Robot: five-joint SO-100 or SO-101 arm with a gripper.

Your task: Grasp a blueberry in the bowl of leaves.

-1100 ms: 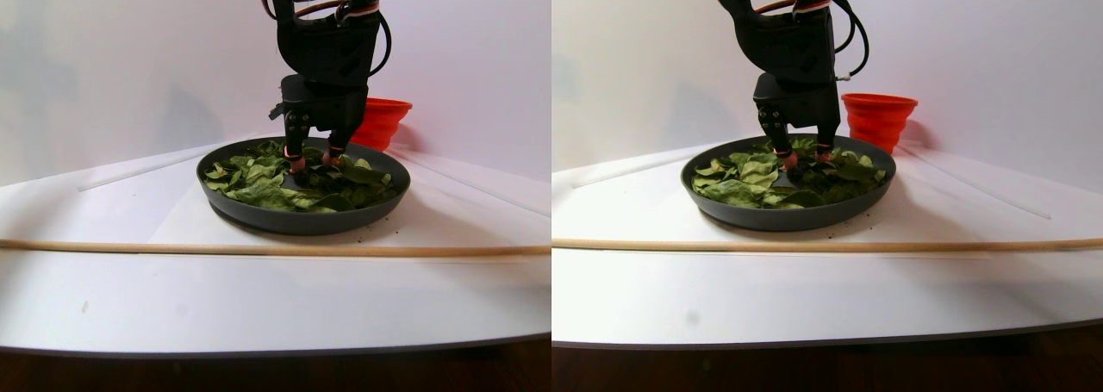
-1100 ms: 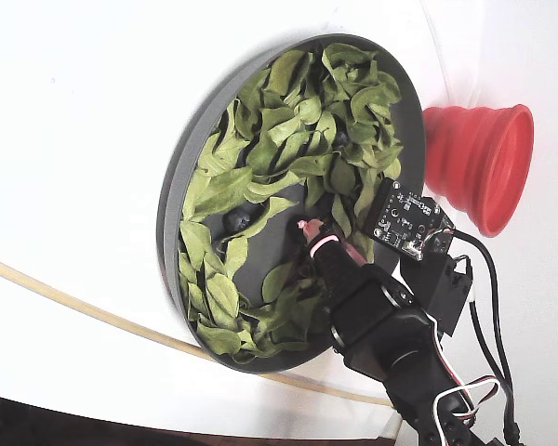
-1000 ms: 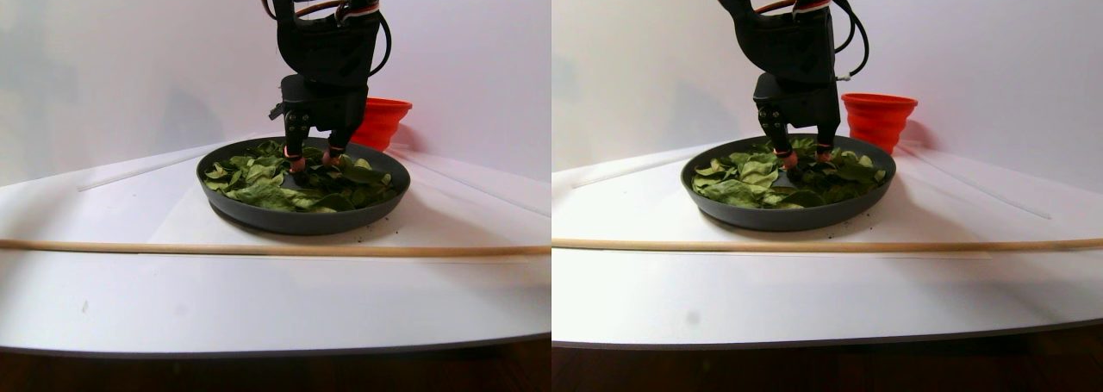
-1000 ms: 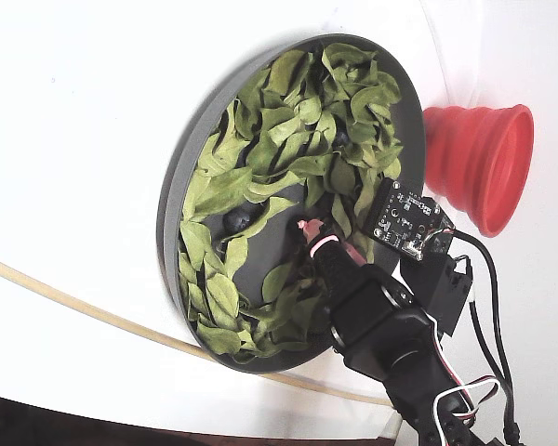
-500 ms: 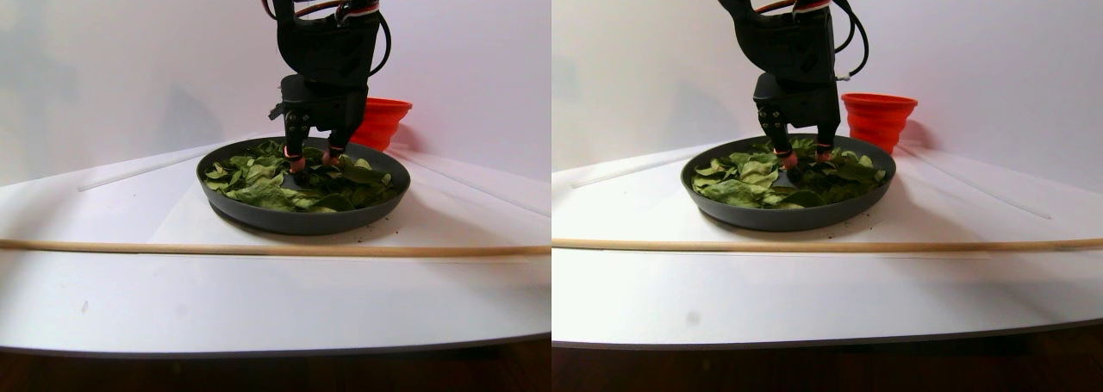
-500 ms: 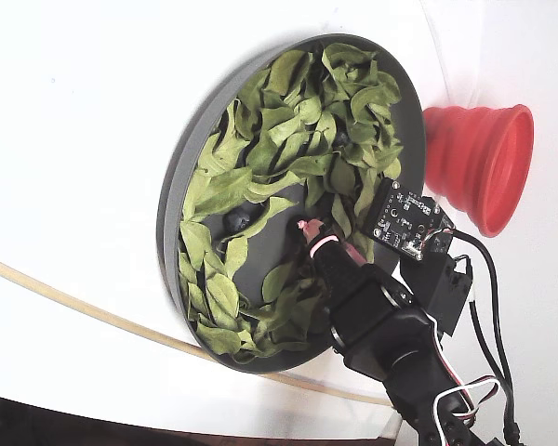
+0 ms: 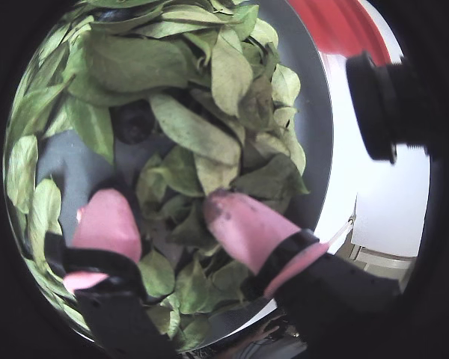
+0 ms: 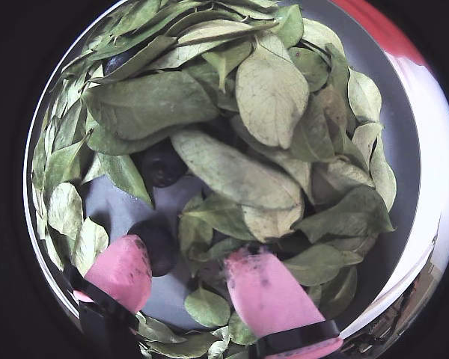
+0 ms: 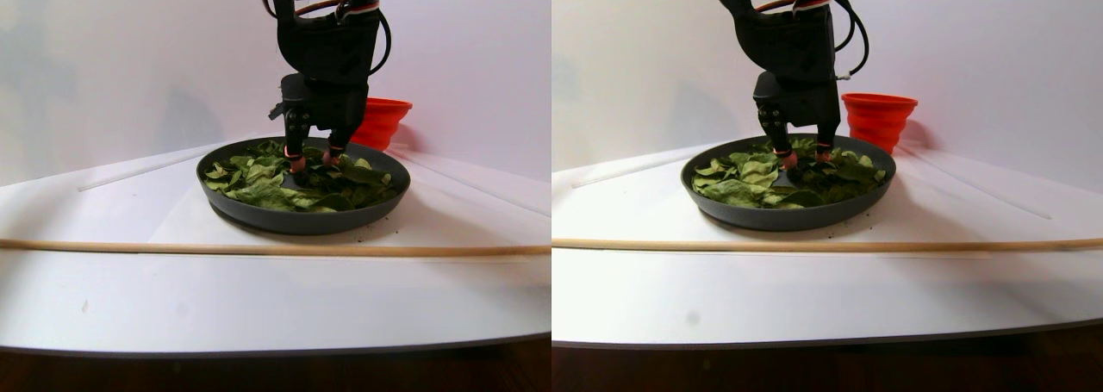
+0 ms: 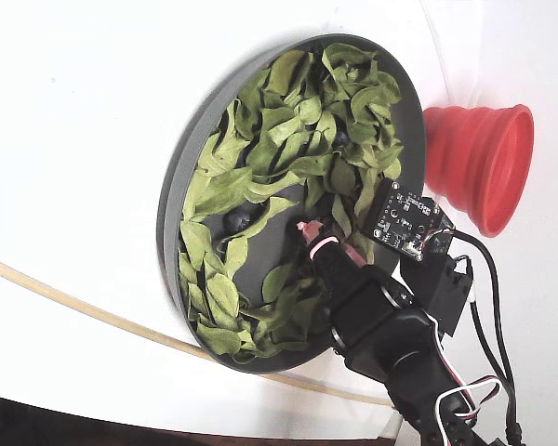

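The dark grey bowl holds a loose heap of green leaves. My gripper is open and empty, its pink fingertips down among the leaves near the bowl floor. One blueberry lies on the bare floor just inside the left fingertip in a wrist view. A second blueberry sits farther ahead under a leaf edge; it also shows in a wrist view and the fixed view. In a wrist view the gripper straddles leaves.
A red ribbed cup stands just beyond the bowl's rim, also in the stereo pair view. A thin wooden stick lies across the white table in front of the bowl. Another berry lies among far leaves.
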